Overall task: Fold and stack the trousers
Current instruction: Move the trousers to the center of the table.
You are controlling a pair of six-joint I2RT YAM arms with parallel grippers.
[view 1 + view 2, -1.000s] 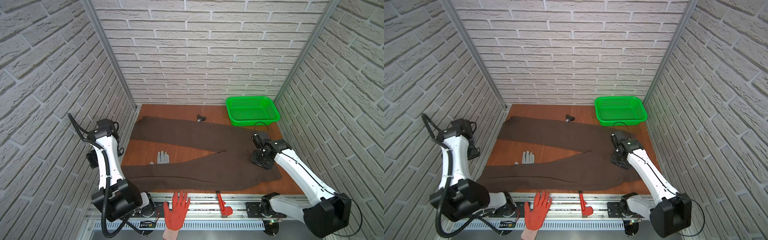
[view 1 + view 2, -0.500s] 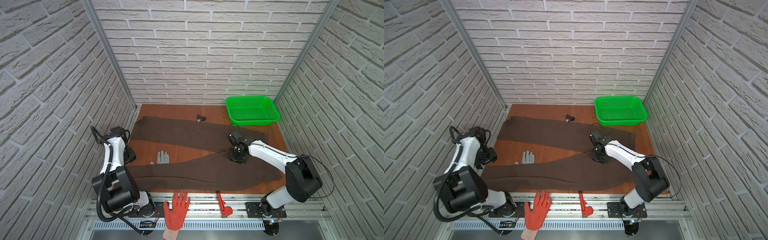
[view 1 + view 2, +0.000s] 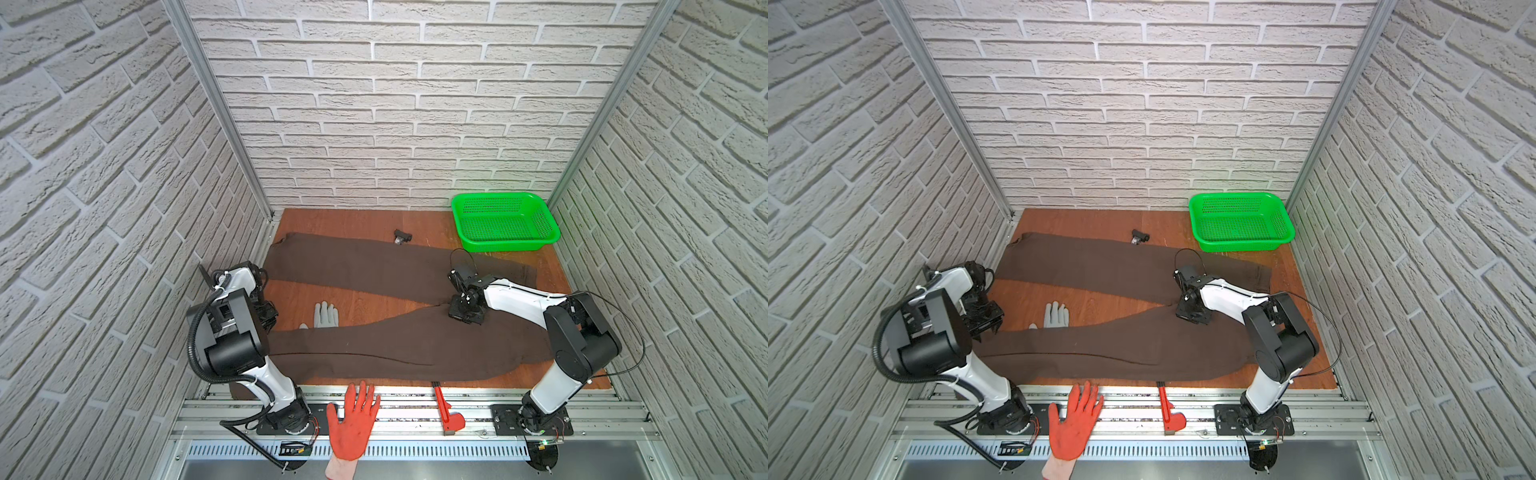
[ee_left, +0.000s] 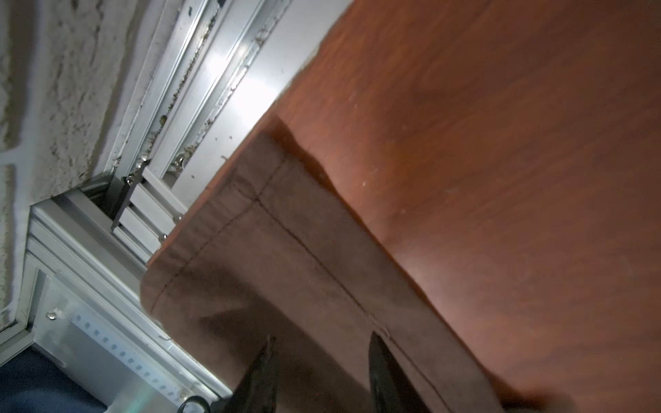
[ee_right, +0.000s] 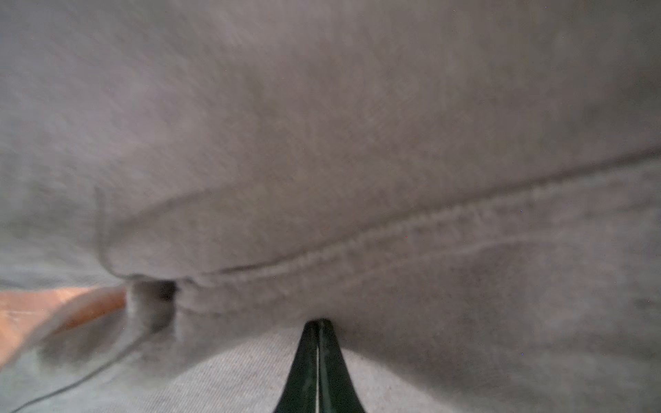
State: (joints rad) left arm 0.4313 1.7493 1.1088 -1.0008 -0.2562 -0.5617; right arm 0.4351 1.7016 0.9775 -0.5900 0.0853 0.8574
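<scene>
Wooden table (image 3: 365, 220): trousers (image 3: 374, 266), glove (image 3: 326, 314), green basket (image 3: 507, 246)

A green basket (image 3: 509, 246) fills the tabletop's (image 3: 353, 220) far right corner, a small black object (image 3: 402, 237) lies near the far edge, a grey glove (image 3: 326, 316) lies left of centre, and an orange glove (image 3: 353, 419) and a red tool (image 3: 446, 411) rest on the front rail.

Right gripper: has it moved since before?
Yes. The right gripper slid to the robot's left, from in front of the green basket's middle to in front of its left corner, on the trousers where the legs split.
</scene>
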